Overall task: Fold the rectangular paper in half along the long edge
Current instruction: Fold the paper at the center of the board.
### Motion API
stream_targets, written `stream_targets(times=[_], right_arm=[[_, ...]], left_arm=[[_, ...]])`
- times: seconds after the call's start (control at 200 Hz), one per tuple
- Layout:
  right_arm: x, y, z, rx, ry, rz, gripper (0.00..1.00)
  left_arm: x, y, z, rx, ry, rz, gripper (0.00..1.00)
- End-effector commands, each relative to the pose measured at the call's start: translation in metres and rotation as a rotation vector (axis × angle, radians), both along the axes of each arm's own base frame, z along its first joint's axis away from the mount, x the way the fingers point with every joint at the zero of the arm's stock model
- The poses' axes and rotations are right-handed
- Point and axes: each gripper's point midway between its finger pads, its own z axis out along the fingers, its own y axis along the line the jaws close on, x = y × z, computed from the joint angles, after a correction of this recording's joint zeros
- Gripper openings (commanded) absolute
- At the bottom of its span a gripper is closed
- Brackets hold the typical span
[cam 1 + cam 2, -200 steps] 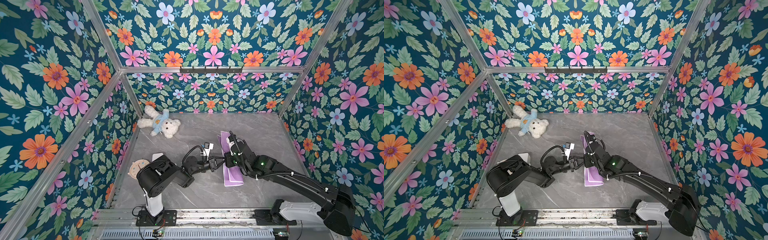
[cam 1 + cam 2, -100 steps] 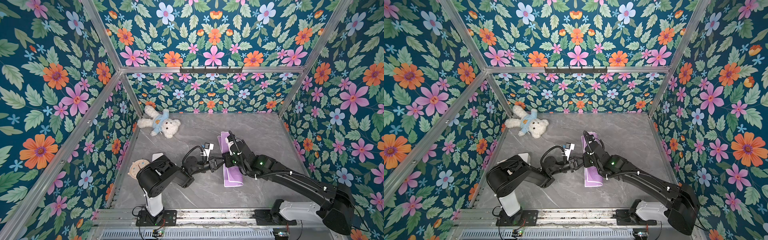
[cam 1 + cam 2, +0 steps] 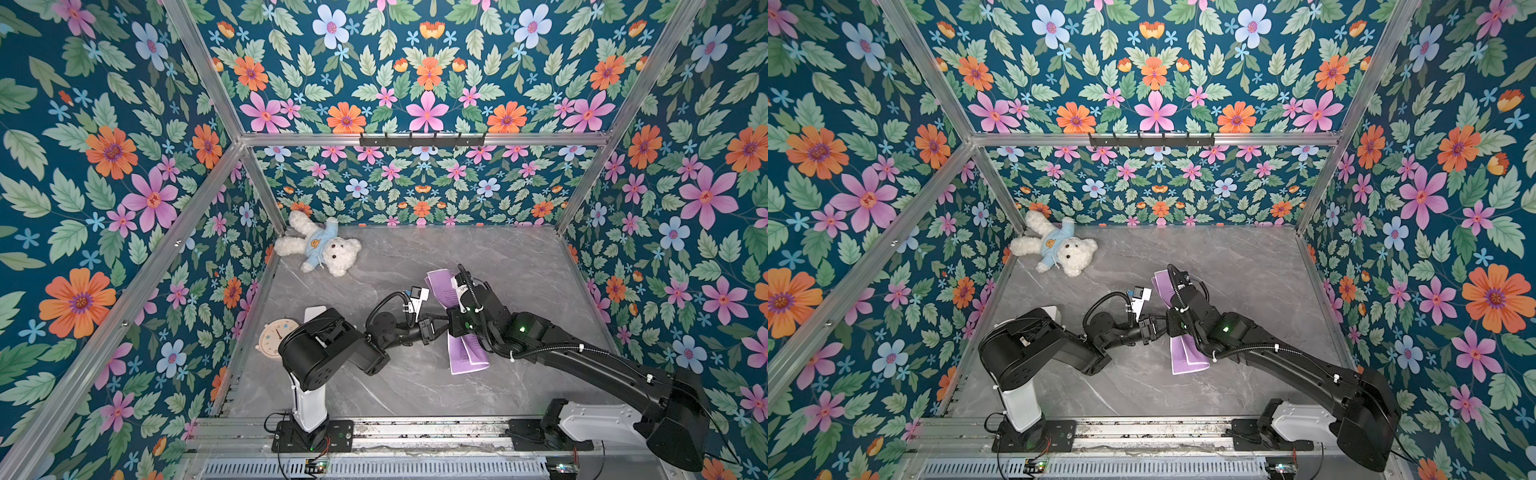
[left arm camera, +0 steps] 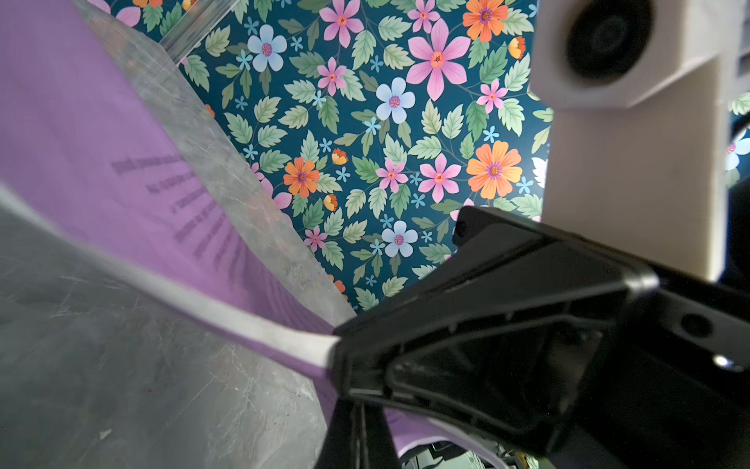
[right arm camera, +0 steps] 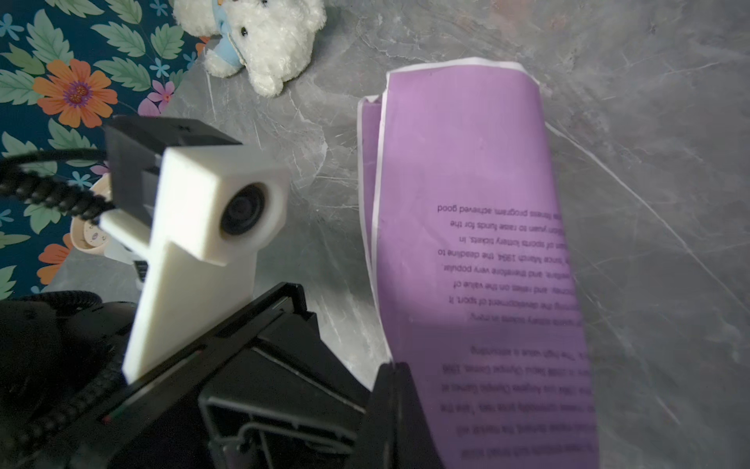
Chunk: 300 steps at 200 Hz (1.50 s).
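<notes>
Now | thin lilac paper (image 3: 467,353), curled | left pincer (image 3: 441,323), right pincer (image 5: 391,402) pinch (whitish) edge

I lose paper (image 3: 467,355) middle under right arm (image 3: 490,316). Toy clock (image 3: 270,338), 9 o'clock on surface (image 3: 415,386), half behind left arm (image 3: 324,353). Near print blurred in right wrist view.

The rectangular paper (image 5: 479,243), lilac with white borders, is held doubled over above the grey marble table (image 5: 649,162), lines of dark text across its upper layer and a lower layer peeking out along one long side. At that same side the left gripper (image 5: 377,390), black and closed, meets the sheet's edge, a white camera housing (image 5: 211,211) riding on its back. Beyond the paper's far end lies a white teddy bear (image 5: 264,48) in blue, by the floral wall (image 5: 73,89)
</notes>
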Motion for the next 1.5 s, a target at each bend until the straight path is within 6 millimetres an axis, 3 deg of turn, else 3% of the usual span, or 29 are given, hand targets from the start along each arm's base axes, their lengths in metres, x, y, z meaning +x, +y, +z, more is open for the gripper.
stream_targets(times=[0.0, 0.3, 0.545, 0.68, 0.745, 0.885, 1.005, 1.07, 1.275, 1.495], right_arm=[[-0.002, -0.014, -0.025, -0.057, 0.049, -0.043, 0.00], [0.010, -0.026, -0.069, -0.029, 0.109, -0.097, 0.00], [0.014, -0.021, -0.098, -0.032, 0.137, -0.091, 0.00], [0.015, -0.019, -0.109, -0.031, 0.149, -0.094, 0.00], [0.015, -0.019, -0.113, -0.032, 0.154, -0.097, 0.00], [0.018, -0.024, -0.117, -0.034, 0.170, -0.138, 0.00], [0.020, -0.028, -0.120, -0.036, 0.182, -0.157, 0.00], [0.020, -0.028, -0.121, -0.036, 0.188, -0.157, 0.00], [0.020, -0.026, -0.120, -0.018, 0.199, -0.163, 0.00], [0.021, -0.026, -0.118, -0.004, 0.204, -0.179, 0.00]], left_arm=[[0.008, 0.004, 0.020, -0.102, -0.038, 0.030, 0.00], [0.031, 0.003, -0.047, 0.013, 0.160, 0.065, 0.00], [0.042, 0.003, -0.087, 0.070, 0.312, 0.099, 0.00], [0.047, 0.012, -0.120, 0.187, 0.404, 0.163, 0.03], [0.046, 0.015, -0.127, 0.212, 0.424, 0.176, 0.09], [0.043, 0.023, -0.134, 0.233, 0.450, 0.195, 0.36], [0.039, 0.033, -0.141, 0.252, 0.473, 0.224, 0.42], [0.037, 0.040, -0.142, 0.260, 0.479, 0.244, 0.40], [0.039, 0.045, -0.150, 0.414, 0.464, 0.265, 0.10], [0.039, 0.041, -0.136, 0.598, 0.338, 0.277, 0.08]])
